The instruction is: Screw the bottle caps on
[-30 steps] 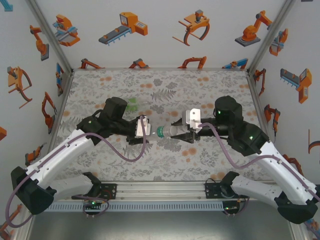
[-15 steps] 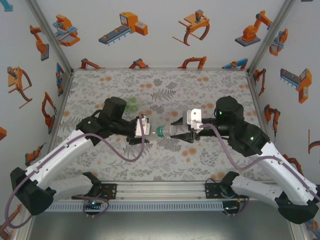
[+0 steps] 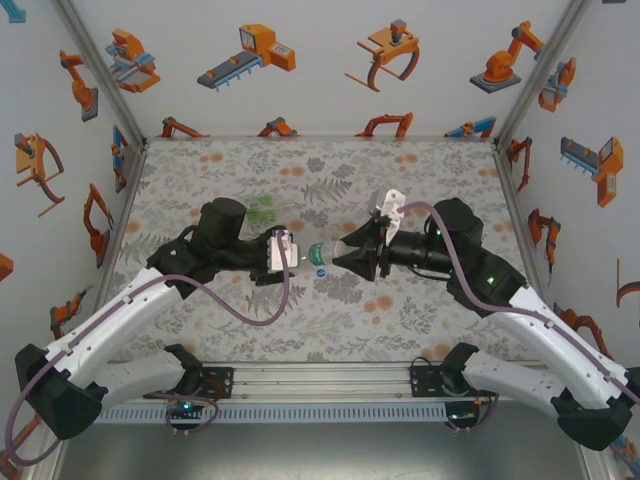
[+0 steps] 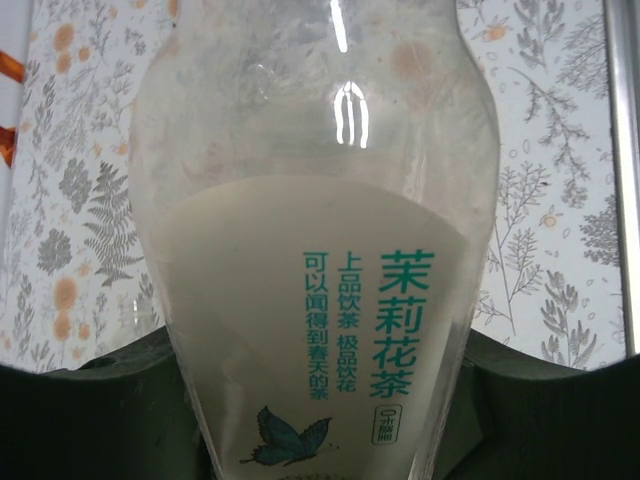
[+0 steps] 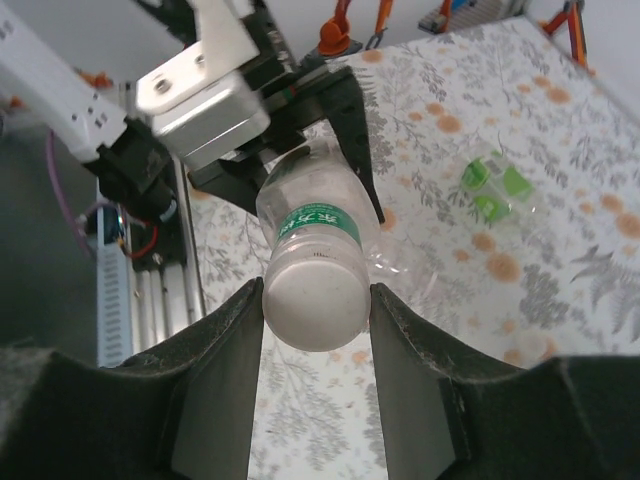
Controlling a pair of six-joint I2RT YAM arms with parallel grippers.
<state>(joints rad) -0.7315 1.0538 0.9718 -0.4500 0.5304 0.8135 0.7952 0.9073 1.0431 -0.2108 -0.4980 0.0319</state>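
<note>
Left gripper (image 3: 285, 253) clamped tight round the bottle (image 4: 320, 300), held level over mid-table, right gripper (image 3: 347, 258) pinched on its whitish end, seemingly the cap (image 5: 314, 300), and if the two drift off-axis the thread could cross, or the slick bottle could spin in that grip.
</note>
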